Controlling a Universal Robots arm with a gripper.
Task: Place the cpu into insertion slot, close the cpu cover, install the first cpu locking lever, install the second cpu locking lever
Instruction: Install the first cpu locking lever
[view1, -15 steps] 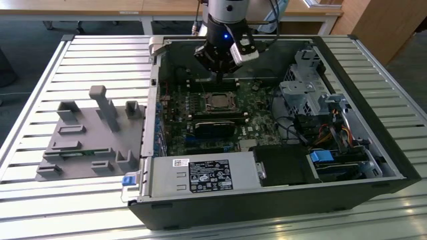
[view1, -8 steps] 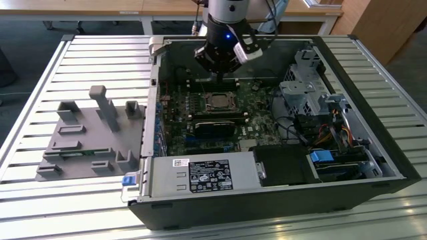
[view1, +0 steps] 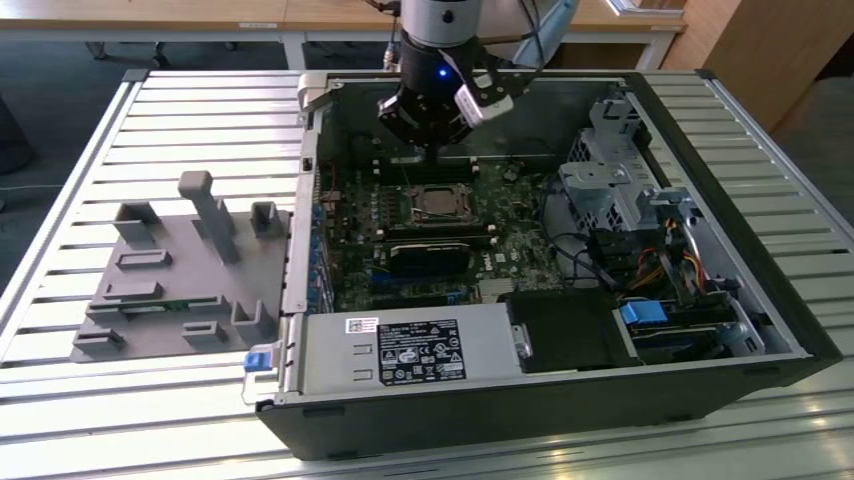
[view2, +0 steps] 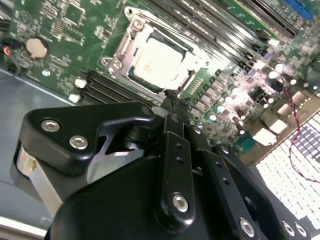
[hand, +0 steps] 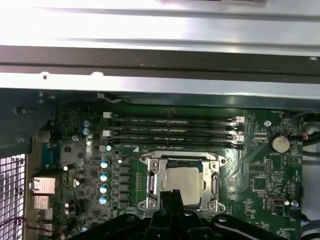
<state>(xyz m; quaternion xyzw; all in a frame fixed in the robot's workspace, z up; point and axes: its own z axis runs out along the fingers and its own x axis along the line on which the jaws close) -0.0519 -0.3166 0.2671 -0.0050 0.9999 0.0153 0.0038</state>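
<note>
On the exterior view's left a grey plastic holder (view1: 174, 275) is lying on the slatted table (view1: 80, 150), just beside the open computer case (view1: 534, 400). Moving right into the case, the green board (view1: 521, 265) is facing up. The cpu (hand: 184, 180) is sitting flat in the insertion slot (view1: 434, 201). The cpu cover (hand: 152, 180) is lying down around it, so the pale metal top is showing through the window. I cannot tell whether the thin levers along the cover's sides are hooked down. The gripper (hand: 172, 192) is hanging just above the slot's edge, its fingers pressed together and carrying nothing. In the first wrist view the memory slots (hand: 170, 131) are running alongside the socket, and a coin battery (hand: 280, 144) is sitting well apart from it.

By my reckoning the chip is light, stiff and easily damaged underneath, so it is calling for a hold on its outer edges only. The cover is thin hinged sheet metal, likely bending under a hard shove, so it is asking for a gentle push on the frame rather than on the chip. The levers are looking like springy wire, best caught at their free ends.
</note>
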